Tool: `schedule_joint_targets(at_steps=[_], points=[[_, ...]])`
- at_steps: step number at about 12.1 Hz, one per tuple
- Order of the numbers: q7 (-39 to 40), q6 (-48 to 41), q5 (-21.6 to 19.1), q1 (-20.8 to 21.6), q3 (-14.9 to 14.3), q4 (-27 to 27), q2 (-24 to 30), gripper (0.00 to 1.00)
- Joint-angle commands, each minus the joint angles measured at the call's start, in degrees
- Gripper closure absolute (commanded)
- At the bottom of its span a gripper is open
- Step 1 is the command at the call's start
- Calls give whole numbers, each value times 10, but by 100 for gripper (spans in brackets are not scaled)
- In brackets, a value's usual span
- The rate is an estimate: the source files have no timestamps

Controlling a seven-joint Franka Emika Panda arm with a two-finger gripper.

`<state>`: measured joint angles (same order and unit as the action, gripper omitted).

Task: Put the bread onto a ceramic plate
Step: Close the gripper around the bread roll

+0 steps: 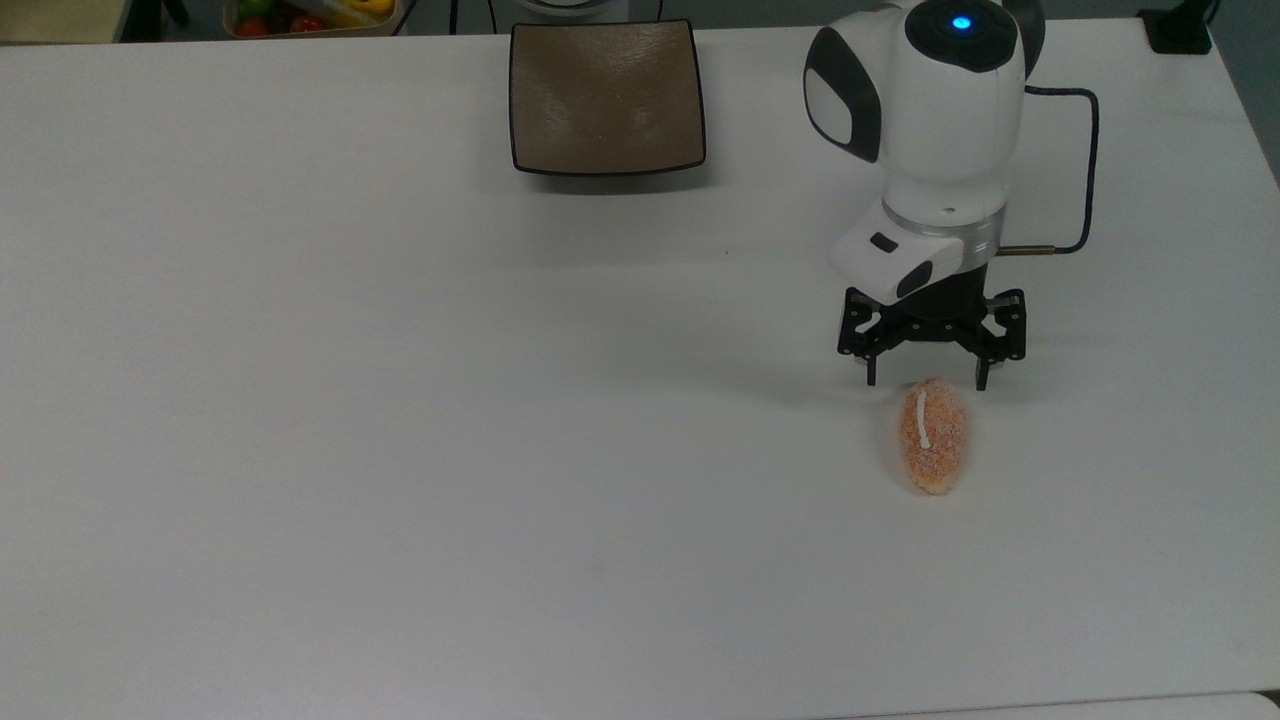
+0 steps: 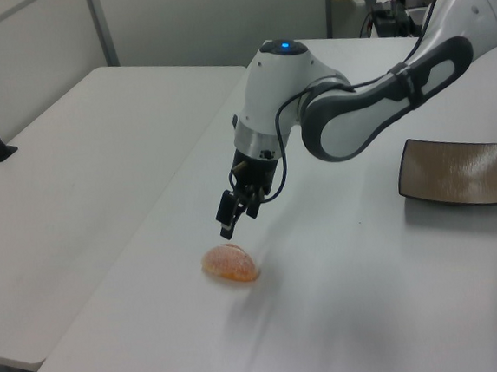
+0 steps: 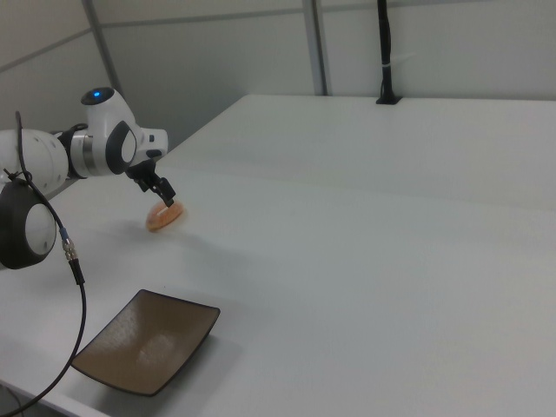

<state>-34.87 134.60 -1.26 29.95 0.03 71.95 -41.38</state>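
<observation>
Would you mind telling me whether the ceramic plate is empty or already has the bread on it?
Empty. The ceramic plate shows only its bare brown surface, while the bread lies on the white table, far from it.

The bread lies on the table, toward the top view's right. The ceramic plate is set well apart from it, at the table's far edge in the top view. The gripper is held just behind the bread's far end, apparently above it rather than touching it.
</observation>
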Motion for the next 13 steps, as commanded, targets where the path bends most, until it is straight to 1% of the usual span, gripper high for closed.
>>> schedule_joint_targets(at_steps=[1, 3, 8, 9, 10, 11, 12, 13], points=[[-19, 29, 15, 29, -28, -28, -35, 0], [-22, 37, 26, 36, -34, -32, -56, 0], [-23, 79, 30, 40, -33, -36, -81, 0], [-26, 81, 35, 40, -32, -36, -84, 7], [-30, 81, 46, 40, -29, -36, -84, 47], [-48, 82, 51, 40, -29, -36, -84, 57], [-57, 84, 65, 40, -28, -36, -84, 65], [-63, 85, 75, 40, -28, -35, -84, 65]])
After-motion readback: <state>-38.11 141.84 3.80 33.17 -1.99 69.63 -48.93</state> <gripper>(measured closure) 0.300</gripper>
